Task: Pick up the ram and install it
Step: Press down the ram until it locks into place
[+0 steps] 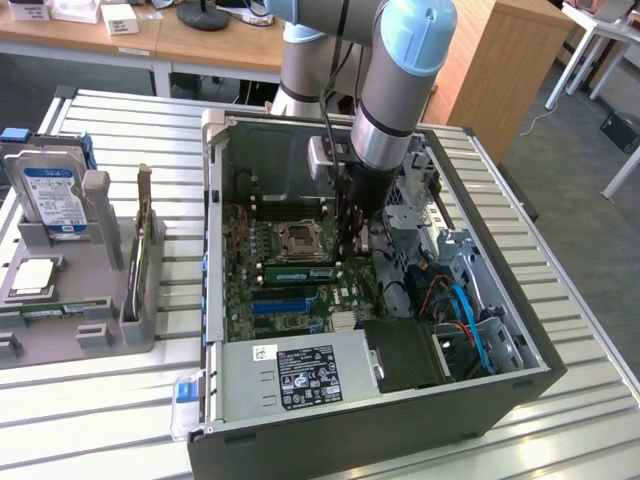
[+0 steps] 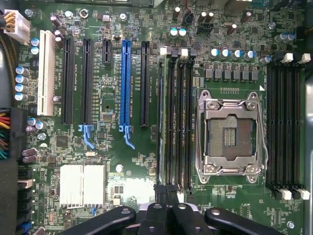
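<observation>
The ram (image 1: 297,272) is a green stick standing on edge in a black memory slot just beside the empty processor socket (image 1: 298,240). In the wrist view the ram (image 2: 160,122) shows edge-on as a thin line along the slot nearest the blue card slot. My gripper (image 1: 347,250) reaches down into the open computer case and hangs at the end of the ram on the exterior view's right. Its fingers are shut close together, with the gripper (image 2: 166,190) right at the end of the memory slots. Whether the tips pinch the ram, only touch it or are clear of it cannot be told.
The open case (image 1: 520,330) lies on a slatted table with cables and drive cages on the exterior view's right and a power supply (image 1: 300,372) in front. A grey fixture (image 1: 100,320) on the exterior view's left holds a hard drive (image 1: 55,195) and a silver chip (image 1: 32,278).
</observation>
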### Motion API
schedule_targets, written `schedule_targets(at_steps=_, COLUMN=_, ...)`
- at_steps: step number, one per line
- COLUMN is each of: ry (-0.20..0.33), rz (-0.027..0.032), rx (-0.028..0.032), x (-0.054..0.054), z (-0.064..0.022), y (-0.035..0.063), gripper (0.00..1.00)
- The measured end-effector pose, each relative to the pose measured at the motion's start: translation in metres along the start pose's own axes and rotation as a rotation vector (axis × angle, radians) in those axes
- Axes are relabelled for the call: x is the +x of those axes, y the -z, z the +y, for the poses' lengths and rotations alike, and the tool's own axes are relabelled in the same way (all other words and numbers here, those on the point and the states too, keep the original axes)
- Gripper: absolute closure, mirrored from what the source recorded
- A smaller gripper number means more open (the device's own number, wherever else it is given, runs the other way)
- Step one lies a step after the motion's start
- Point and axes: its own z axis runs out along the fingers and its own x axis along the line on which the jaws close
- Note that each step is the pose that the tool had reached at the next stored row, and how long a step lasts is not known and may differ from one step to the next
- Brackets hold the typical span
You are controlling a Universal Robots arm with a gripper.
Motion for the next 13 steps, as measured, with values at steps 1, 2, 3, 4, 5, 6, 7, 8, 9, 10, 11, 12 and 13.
schedule_targets(at_steps=1, ry=0.000, rz=0.0001, rx=0.0000, x=0.000, z=0.0000, y=0.0000, gripper=0.89)
schedule_targets(at_steps=2, ry=0.000, rz=0.0002, rx=-0.0001, x=0.000, z=0.0000, y=0.0001, gripper=0.89)
schedule_targets(at_steps=3, ry=0.000, rz=0.0002, rx=-0.0001, x=0.000, z=0.0002, y=0.0001, gripper=0.89)
schedule_targets(at_steps=4, ry=0.000, rz=0.0002, rx=-0.0001, x=0.000, z=0.0014, y=0.0001, gripper=0.89)
schedule_targets(at_steps=5, ry=0.000, rz=0.0004, rx=-0.0001, x=0.000, z=0.0037, y=0.0000, gripper=0.89)
schedule_targets(at_steps=6, ry=0.000, rz=0.0005, rx=-0.0002, x=0.000, z=0.0070, y=0.0000, gripper=0.89)
schedule_targets(at_steps=7, ry=0.000, rz=0.0005, rx=-0.0002, x=0.000, z=0.0109, y=-0.0002, gripper=0.89)
schedule_targets(at_steps=8, ry=0.000, rz=0.0003, rx=-0.0001, x=0.000, z=0.0151, y=-0.0004, gripper=0.89)
schedule_targets(at_steps=9, ry=0.000, rz=0.0002, rx=0.0000, x=0.000, z=0.0193, y=-0.0007, gripper=0.89)
schedule_targets(at_steps=10, ry=0.000, rz=0.0000, rx=0.0001, x=0.000, z=0.0235, y=-0.0010, gripper=0.89)
schedule_targets(at_steps=11, ry=0.000, rz=0.0000, rx=0.0001, x=0.000, z=0.0276, y=-0.0011, gripper=0.89)
schedule_targets(at_steps=12, ry=0.000, rz=0.0003, rx=0.0000, x=0.000, z=0.0316, y=-0.0012, gripper=0.89)
schedule_targets(at_steps=13, ry=0.000, rz=0.0002, rx=0.0000, x=0.000, z=0.0355, y=-0.0014, gripper=0.89)
